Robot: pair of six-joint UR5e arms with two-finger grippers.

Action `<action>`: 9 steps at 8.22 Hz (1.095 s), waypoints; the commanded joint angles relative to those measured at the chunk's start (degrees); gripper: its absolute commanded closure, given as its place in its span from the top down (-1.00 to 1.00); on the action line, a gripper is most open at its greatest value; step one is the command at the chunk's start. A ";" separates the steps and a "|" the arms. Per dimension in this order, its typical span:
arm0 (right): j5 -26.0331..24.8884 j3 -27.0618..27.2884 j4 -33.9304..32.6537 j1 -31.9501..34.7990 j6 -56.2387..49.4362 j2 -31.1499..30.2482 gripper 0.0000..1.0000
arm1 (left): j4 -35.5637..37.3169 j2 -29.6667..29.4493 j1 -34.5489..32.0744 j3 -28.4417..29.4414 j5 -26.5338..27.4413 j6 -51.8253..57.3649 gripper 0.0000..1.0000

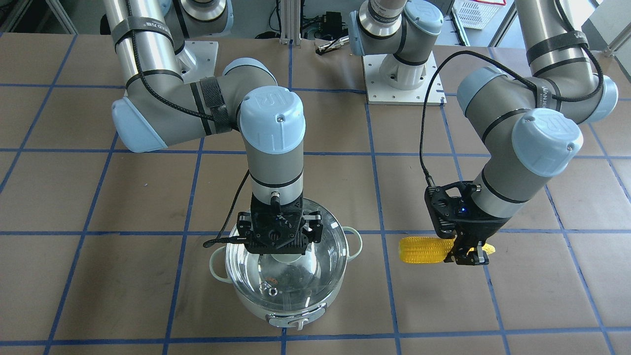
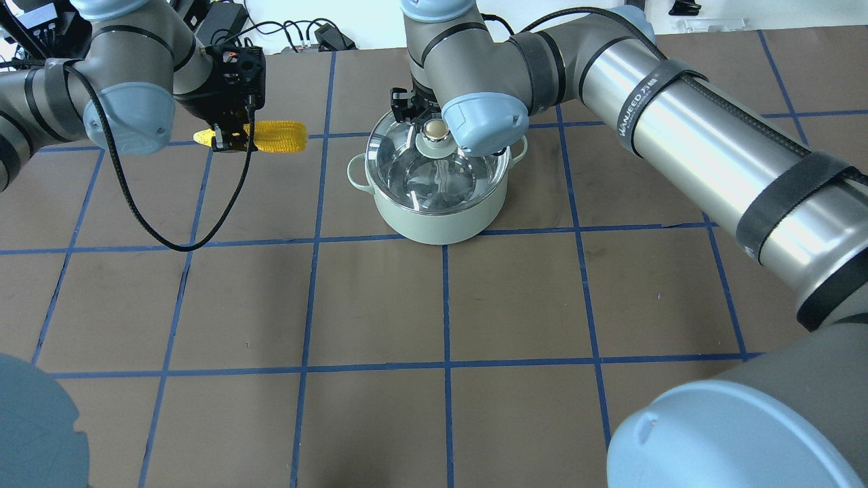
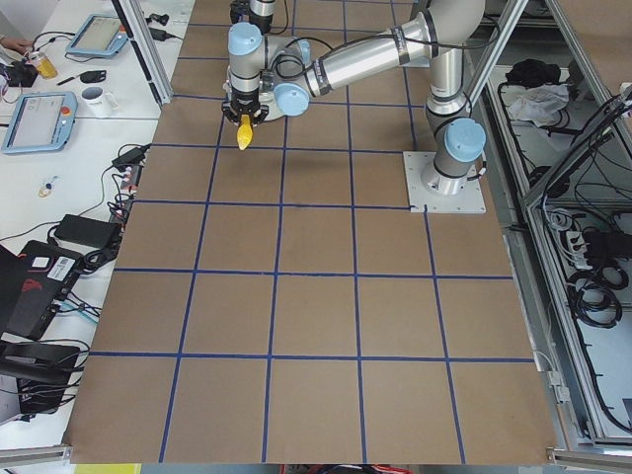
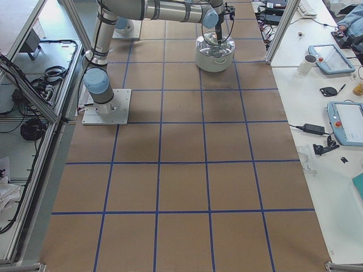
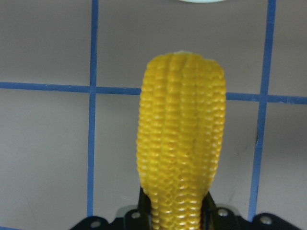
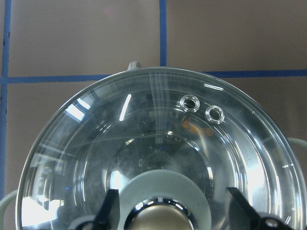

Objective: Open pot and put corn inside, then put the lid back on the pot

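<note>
The lid [image 6: 144,120] sits on the pot [image 2: 434,227], rim to rim; the right gripper [image 6: 171,201] straddles its knob [image 2: 435,129], fingers spread, gaps either side; the left gripper [image 1: 471,256] clenches the corn [image 1: 424,250] near its thin end, well apart from the pot, bare table [image 2: 380,305] between; joint caps [image 1: 272,111] read UR.

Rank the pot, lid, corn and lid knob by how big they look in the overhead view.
1. The pot, largest.
2. The lid, close behind: it sits on the pot and looks nearly as wide.
3. The corn, clearly smaller.
4. The knob, smallest.
</note>
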 commanded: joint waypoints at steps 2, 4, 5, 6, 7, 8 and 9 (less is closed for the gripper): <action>0.13 0.00 -0.16 0.00 0.58 -0.17 0.08 | -0.01 0.26 -1.25 0.00 -0.30 -0.67 -1.00; 1.71 0.00 -0.16 0.00 0.49 -0.09 -0.01 | -0.01 0.61 -2.91 0.17 -0.21 -1.20 -1.00; 1.80 0.00 -0.07 0.00 0.58 -0.09 -0.09 | -0.01 0.79 -3.01 0.17 -0.21 -1.20 -1.00; 1.81 -0.17 -0.16 0.00 0.14 -0.26 -0.20 | -0.01 0.96 -3.10 0.17 -0.12 -1.20 -1.00; 1.89 -0.78 0.01 0.00 -0.56 -0.87 -0.23 | -0.01 1.22 -3.10 0.26 -0.12 -1.20 -1.00; 1.98 -0.87 0.36 -0.09 -1.52 -2.36 -0.23 | -0.01 1.40 -3.19 0.35 -0.21 -1.12 -1.00; 1.89 -0.87 1.15 -0.52 -3.18 -4.20 -0.23 | -0.09 1.66 -3.19 0.26 -0.04 -1.20 -1.00</action>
